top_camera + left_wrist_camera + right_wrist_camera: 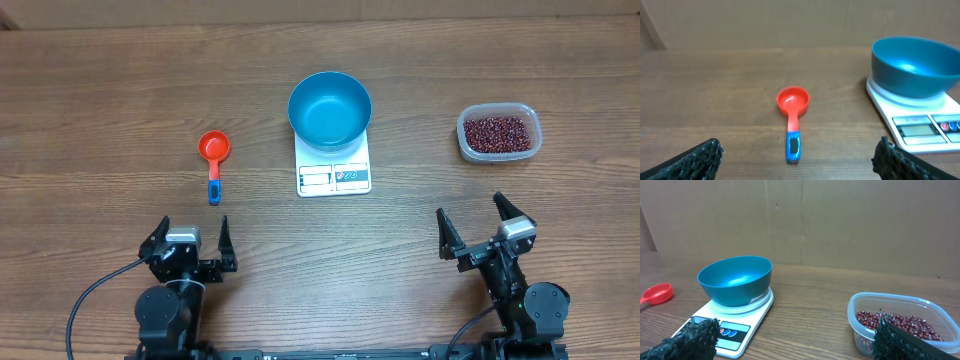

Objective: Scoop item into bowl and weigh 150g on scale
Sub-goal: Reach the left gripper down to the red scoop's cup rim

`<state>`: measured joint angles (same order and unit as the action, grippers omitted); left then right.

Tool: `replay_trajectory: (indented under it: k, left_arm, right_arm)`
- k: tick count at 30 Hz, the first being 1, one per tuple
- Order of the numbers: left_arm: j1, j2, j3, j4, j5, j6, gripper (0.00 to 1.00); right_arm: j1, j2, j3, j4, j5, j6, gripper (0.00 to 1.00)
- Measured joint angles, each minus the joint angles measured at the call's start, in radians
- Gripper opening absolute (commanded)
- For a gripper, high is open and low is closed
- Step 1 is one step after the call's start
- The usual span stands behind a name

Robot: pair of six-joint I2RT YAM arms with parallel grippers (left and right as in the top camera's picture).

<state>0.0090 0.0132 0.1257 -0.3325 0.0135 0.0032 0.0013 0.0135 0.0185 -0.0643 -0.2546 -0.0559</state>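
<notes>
Brown wood-grain worktop [100, 80] fills the overhead view, and a plain cardboard wall [840, 220] closes it off at the far side in the wrist views. Near the middle sits the white scale [334, 175], with its display window and blue-marked label on the edge facing the arms. The blue bowl [330, 108] stands upright on its platform, covering the far part of it, and its inside shows only bare blue. Well to the right of the scale is a clear, open-topped plastic tub [463, 140] holding the dark red-brown beans [497, 133] in a loose layer. To the left of the scale and apart from it, a red measuring scoop [213, 155] lies flat, with its cup toward the far side and its blue-tipped handle pointing toward the arms. The left hand [192, 228] is at the near edge, roughly in line with the scoop, spread wide with nothing in its grasp. From its own camera the scoop lies centred between the two dark finger pads [695, 160]. The right hand [470, 210] is at the near right, likewise gaping fully and holding nothing, angled toward the gap between the scale and the tub. Its camera shows the tub just ahead of one finger, with the bowl and scale off to the left. Black cables [85, 305] trail from both arms toward the near edge.
</notes>
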Motion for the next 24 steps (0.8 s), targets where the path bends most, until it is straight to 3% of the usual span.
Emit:
replay_trajectory:
  k: [13, 24]
  left_arm:
    - [0.0, 0.049, 0.177, -0.16, -0.029, -0.008, 1.0]
    - [0.0, 0.511, 0.498, -0.258, -0.04, -0.01, 1.0]
  right_arm:
    - [0.0, 0.0, 0.0, -0.001, 0.0, 0.0, 1.0]
    - [0.0, 0.0, 0.0, -0.001, 0.0, 0.0, 1.0]
